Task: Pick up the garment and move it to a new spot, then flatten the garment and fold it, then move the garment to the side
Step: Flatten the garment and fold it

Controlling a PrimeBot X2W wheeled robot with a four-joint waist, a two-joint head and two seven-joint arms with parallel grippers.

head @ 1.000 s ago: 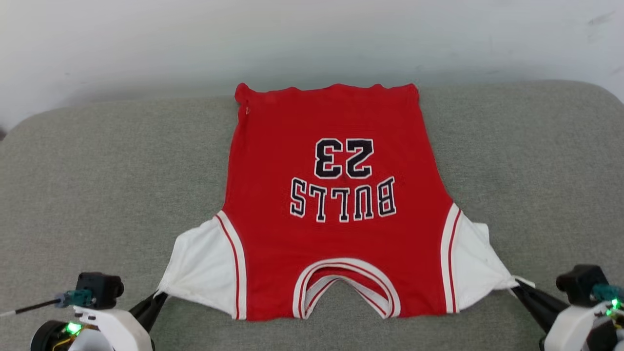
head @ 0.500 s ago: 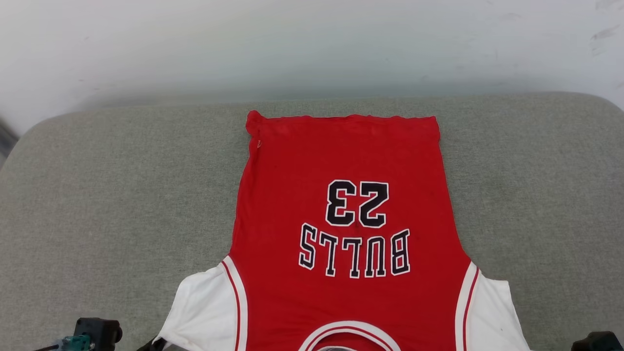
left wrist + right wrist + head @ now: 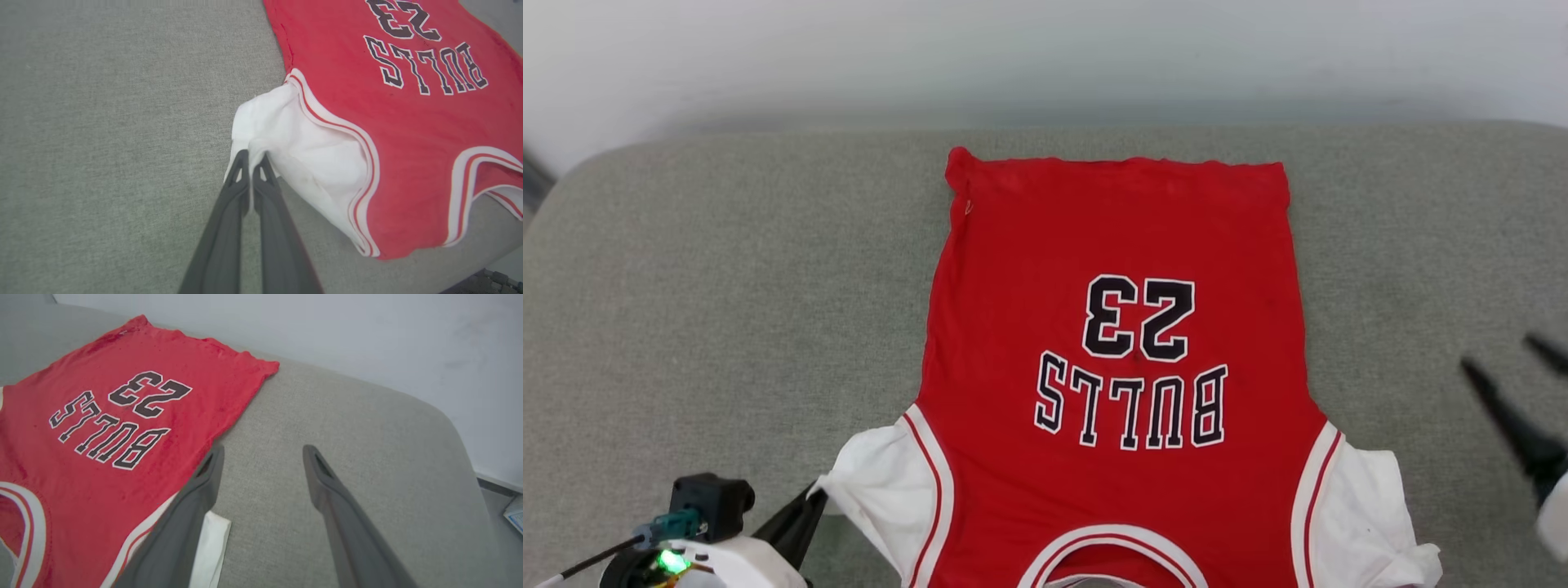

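Note:
The garment (image 3: pixel 1119 343), a red jersey with white short sleeves and black "BULLS 23" lettering, lies spread flat on the grey cushion with its collar toward me. My left gripper (image 3: pixel 810 498) is shut on the edge of the white left sleeve (image 3: pixel 282 139), seen pinched between the dark fingers (image 3: pixel 253 163) in the left wrist view. My right gripper (image 3: pixel 1507 359) stands open above the cushion, to the right of the garment (image 3: pixel 122 416), with nothing between its fingers (image 3: pixel 212 465). The right sleeve (image 3: pixel 1372 523) lies loose near the bottom edge.
The grey cushion (image 3: pixel 727 286) has a rounded far edge against a pale wall (image 3: pixel 1045 57). Its right end curves down toward the floor (image 3: pixel 494 490). Bare cushion extends to the left and right of the garment.
My right gripper has let go of the right sleeve, opened and lifted up and away to the right. The left gripper still holds its sleeve. The camera has shifted.

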